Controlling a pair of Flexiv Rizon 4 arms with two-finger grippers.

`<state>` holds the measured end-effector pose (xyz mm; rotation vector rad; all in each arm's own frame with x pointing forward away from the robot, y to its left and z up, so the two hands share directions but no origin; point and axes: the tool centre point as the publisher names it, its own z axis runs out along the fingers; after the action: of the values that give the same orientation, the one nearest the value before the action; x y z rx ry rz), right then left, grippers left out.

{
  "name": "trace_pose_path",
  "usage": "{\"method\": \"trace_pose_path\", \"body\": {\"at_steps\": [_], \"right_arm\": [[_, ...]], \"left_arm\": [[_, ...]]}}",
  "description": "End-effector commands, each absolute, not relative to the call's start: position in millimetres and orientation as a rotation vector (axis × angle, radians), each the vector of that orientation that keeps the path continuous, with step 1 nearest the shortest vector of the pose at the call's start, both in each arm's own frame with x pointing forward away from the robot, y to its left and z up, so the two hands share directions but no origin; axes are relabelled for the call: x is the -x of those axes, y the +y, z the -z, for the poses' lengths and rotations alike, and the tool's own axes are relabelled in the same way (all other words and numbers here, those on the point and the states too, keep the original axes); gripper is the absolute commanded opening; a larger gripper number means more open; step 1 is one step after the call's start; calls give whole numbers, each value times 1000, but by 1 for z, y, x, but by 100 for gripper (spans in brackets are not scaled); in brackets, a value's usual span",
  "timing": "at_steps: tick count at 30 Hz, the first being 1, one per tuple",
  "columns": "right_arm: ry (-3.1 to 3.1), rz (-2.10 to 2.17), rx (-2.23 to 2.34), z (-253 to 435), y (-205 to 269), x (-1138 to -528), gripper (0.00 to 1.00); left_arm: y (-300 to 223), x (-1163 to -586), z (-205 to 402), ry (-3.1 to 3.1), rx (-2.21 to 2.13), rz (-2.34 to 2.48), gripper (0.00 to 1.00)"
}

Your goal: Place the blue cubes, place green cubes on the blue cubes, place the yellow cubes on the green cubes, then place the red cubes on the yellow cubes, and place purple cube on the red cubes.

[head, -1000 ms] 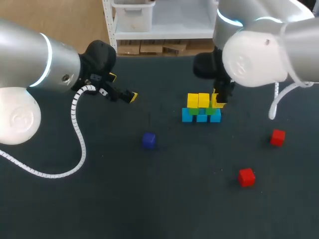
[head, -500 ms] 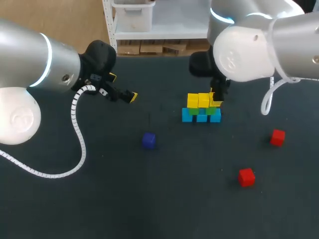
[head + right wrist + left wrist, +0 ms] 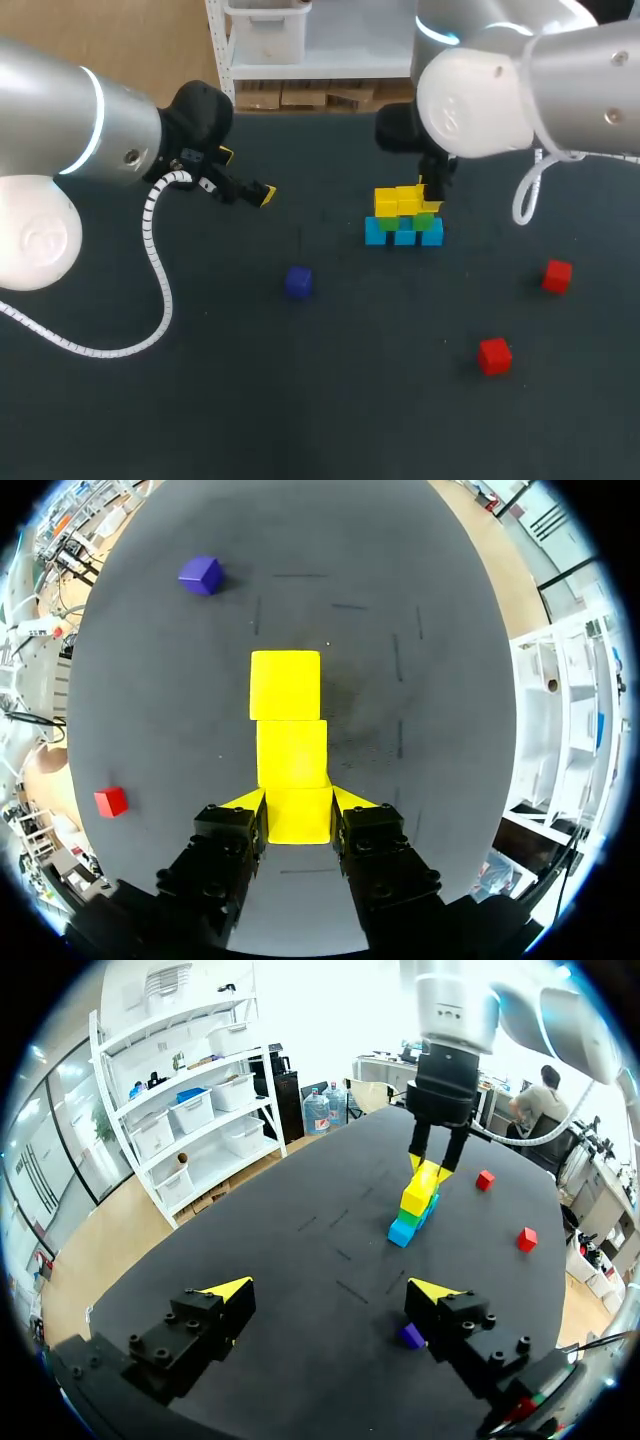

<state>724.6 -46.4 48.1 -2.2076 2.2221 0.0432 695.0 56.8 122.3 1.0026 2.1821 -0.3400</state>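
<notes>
A stack stands mid-table: a row of blue cubes, green cubes on them, and two yellow cubes on top. My right gripper is shut on a third yellow cube, in line with the other two at the row's right end. My left gripper hangs open and empty over the table's far left, well away from the stack. A purple cube and two red cubes lie loose on the table.
The dark table top carries only the loose cubes around the stack. My left arm's white coiled cable hangs over the table's left part. The purple cube lies near my left gripper's fingers.
My right arm has shifted a little to the left with the yellow cube, bringing it closer against the yellow row. The left arm has not moved.
</notes>
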Motion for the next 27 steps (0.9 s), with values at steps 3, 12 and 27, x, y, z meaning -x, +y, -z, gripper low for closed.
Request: {"method": "trace_pose_path", "body": {"at_steps": [3,12,27], "right_arm": [[2225,-58,2212,-46,-46,-728,0],[2221,-75,2210,-43,-46,-727,12],[2226,-94,2181,-42,-51,-723,100]], "left_arm": [[59,-695,-122,2176,-1007,350,100],[59,-695,-122,2176,-1007,350,100],[59,-695,-122,2176,-1007,350,100]]}}
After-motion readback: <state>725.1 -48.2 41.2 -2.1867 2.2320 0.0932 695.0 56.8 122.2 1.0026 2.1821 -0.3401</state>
